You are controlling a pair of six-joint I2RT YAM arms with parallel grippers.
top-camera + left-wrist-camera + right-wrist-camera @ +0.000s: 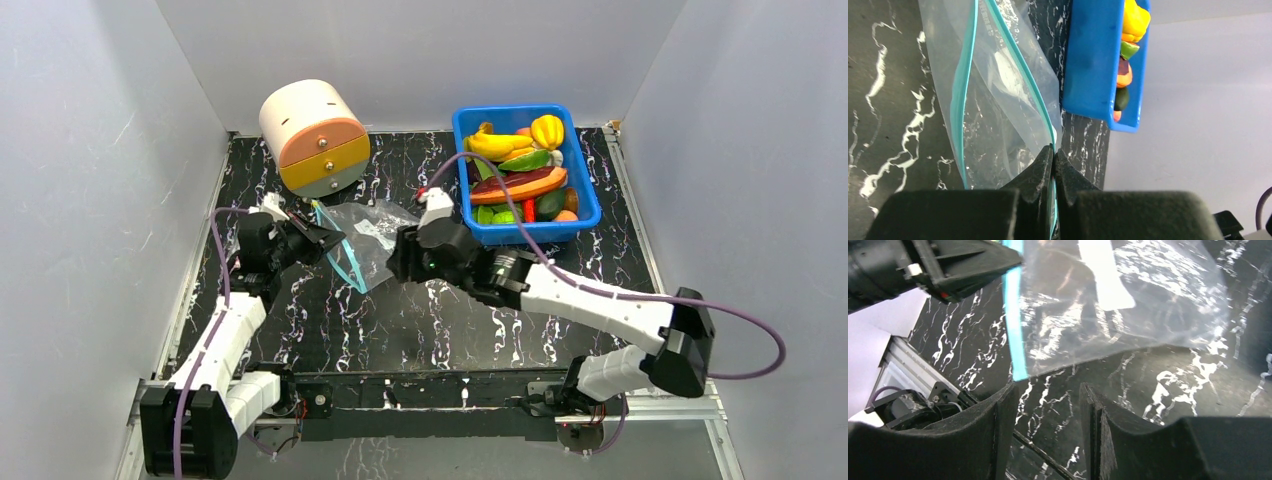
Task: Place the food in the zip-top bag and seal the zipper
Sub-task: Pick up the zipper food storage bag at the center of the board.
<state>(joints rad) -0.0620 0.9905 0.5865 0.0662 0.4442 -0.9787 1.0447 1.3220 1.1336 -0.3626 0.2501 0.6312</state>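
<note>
The zip-top bag is held up over the black marbled table, clear and crinkly, with a white label. Its teal zipper faces the left side. In the left wrist view the two zipper strips stand apart, so the mouth gapes. My left gripper is shut on one zipper strip at the mouth's edge. My right gripper hovers just short of the bag's near corner, jaws open with only table between them. The food is piled in the blue bin. I see no food inside the bag.
A cream and orange cylindrical drawer box lies on its side at the back left. The blue bin stands right of the bag. Grey walls close in the table on three sides. The left gripper's fingers show in the right wrist view.
</note>
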